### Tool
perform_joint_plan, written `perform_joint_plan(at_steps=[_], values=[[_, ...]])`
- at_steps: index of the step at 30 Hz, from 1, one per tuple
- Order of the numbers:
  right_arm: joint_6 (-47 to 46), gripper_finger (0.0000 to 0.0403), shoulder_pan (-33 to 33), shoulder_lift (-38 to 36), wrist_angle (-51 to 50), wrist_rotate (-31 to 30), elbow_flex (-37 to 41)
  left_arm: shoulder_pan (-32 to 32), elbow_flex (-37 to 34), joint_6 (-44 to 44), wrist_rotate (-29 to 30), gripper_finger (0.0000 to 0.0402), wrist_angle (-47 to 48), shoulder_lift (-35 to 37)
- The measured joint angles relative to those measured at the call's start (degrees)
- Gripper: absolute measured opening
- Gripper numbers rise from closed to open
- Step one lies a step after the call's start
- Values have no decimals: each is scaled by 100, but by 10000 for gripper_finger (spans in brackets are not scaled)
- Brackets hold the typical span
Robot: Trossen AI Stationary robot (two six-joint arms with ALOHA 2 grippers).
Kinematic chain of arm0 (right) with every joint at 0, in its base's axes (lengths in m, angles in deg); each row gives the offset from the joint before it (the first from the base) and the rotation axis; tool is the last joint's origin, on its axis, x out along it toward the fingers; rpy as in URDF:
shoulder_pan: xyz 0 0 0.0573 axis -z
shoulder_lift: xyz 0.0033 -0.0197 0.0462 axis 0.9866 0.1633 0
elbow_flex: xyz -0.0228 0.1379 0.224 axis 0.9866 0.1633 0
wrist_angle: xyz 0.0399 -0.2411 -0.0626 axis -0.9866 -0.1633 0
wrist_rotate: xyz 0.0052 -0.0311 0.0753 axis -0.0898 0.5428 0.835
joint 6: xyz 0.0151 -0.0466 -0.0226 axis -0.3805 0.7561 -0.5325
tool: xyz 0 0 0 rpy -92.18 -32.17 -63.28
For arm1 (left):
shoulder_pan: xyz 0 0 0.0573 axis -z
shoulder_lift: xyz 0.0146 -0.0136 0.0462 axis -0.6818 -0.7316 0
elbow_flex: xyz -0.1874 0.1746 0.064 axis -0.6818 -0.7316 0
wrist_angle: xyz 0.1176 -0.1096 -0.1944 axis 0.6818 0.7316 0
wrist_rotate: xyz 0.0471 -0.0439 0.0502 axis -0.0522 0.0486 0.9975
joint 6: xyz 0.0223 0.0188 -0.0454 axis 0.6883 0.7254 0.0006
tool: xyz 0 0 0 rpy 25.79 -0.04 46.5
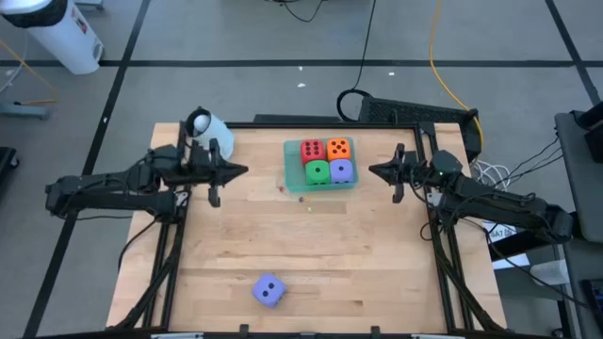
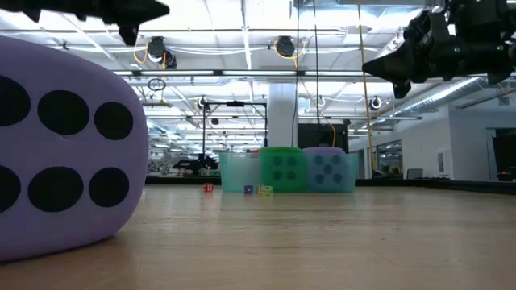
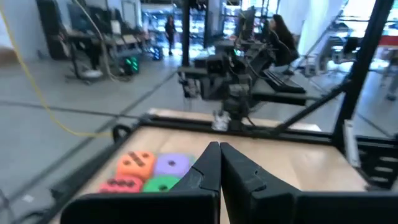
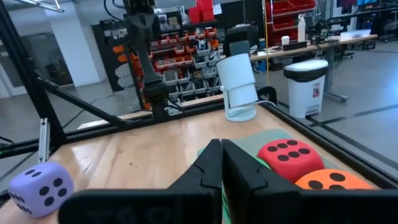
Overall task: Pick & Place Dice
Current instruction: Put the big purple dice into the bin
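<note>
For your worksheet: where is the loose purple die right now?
In the high view the loose purple die lies alone near the table's front edge, far from the green tray.

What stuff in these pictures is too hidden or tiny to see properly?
- Orange die: right wrist view, cut off by the picture's edge; pips only partly seen.
- Green die: left wrist view, partly hidden by the left gripper.
- Loose purple die: low view, so close that the edge cuts it off.
- Tiny bits in front of the green tray: low view, too small to identify.
</note>
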Motion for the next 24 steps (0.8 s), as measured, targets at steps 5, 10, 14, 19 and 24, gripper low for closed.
perform_joint_plan(at_steps=[5, 10, 14, 19, 24], values=[[33, 0, -2, 2, -41, 20, 6, -63, -558, -236, 198, 2, -373, 78], [186, 0, -2, 0, -64, 467, 6, -218, -852, 36, 364, 2, -782, 243], [251, 0, -4, 2, -29, 601, 6, -325, -894, 164, 412, 3, -848, 253], [265, 0, -4, 2, -72, 597, 6, -354, -894, 39, 508, 5, -478, 100], [453, 0, -4, 4, -98, 589, 6, -350, -897, -325, 474, 4, -865, -106]])
